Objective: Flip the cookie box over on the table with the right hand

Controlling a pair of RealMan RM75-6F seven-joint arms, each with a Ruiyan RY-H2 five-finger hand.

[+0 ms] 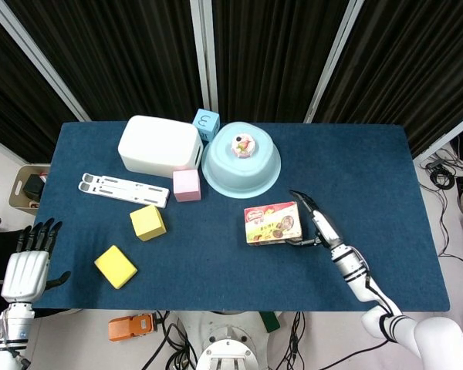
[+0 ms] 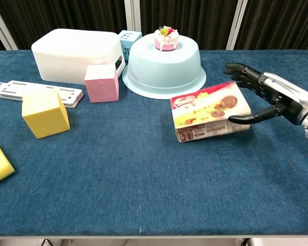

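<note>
The cookie box [image 1: 272, 223] [image 2: 210, 110] is still tipping down flat onto the blue table [image 1: 216, 262], picture face up, just in front of the upturned bowl. My right hand [image 1: 320, 223] [image 2: 269, 92] is at the box's right end with its fingers spread. The thumb [image 2: 244, 119] touches the box's near side, and the other fingers [image 2: 241, 72] reach past its far corner, apart from it. My left hand [image 1: 27, 266] hangs beside the table's front left corner, fingers apart and holding nothing.
A light blue upturned bowl [image 1: 241, 166] [image 2: 164, 64] carrying a small cake stands behind the box. Further left are a white container [image 1: 160, 145], a pink cube [image 1: 187, 185], a blue cube [image 1: 207, 123], two yellow blocks [image 1: 147, 222] [image 1: 115, 266] and a white stand [image 1: 123, 189].
</note>
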